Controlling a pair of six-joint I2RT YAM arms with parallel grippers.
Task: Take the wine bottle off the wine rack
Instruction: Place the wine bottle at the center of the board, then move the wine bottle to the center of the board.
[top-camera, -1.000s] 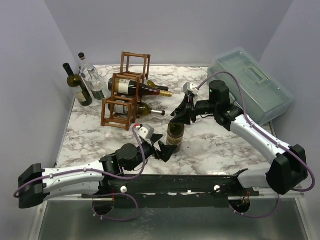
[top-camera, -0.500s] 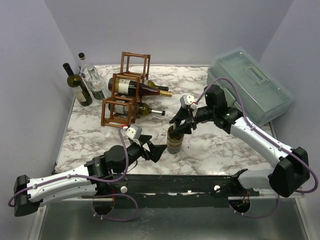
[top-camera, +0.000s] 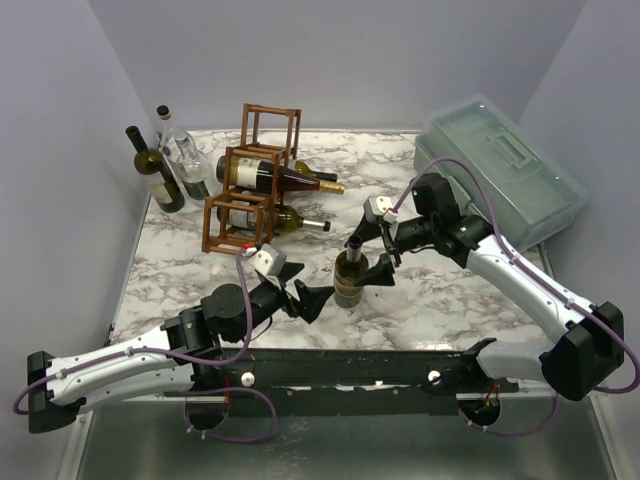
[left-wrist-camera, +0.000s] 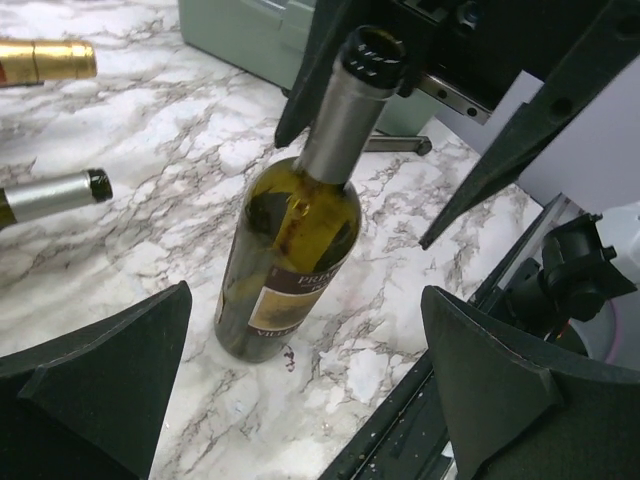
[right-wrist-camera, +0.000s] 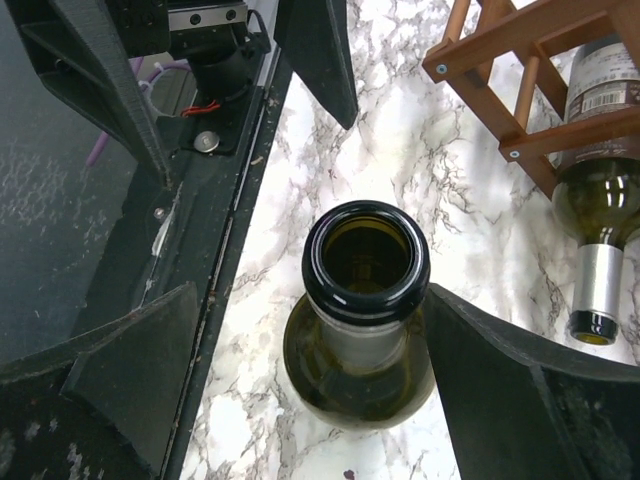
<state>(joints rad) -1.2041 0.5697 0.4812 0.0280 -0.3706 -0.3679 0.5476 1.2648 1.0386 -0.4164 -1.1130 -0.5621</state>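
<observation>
Wine bottle (top-camera: 350, 278) stands upright on the marble table (top-camera: 440, 295) before the wine rack (top-camera: 243, 205) — task apparently done; left gripper (top-camera: 303, 300) and right gripper (top-camera: 367, 258) flank it, jaws open, empty.

Looks out between the wide-spread dark fingers (left-wrist-camera: 95, 375) of the left gripper (left-wrist-camera: 305, 325), nothing held between them. Faces a green wine bottle (left-wrist-camera: 295, 245) standing on the marble table (left-wrist-camera: 150, 150), silver foil on its neck, dark rim at the mouth, label low on the body. Behind the neck, the right gripper (left-wrist-camera: 352, 192), dark fingers splayed to either side. At the left edge, two lying necks, a gold-foiled neck (left-wrist-camera: 45, 60) above a silver-foiled neck (left-wrist-camera: 55, 193). At the top, a grey-green box (left-wrist-camera: 245, 35).
</observation>
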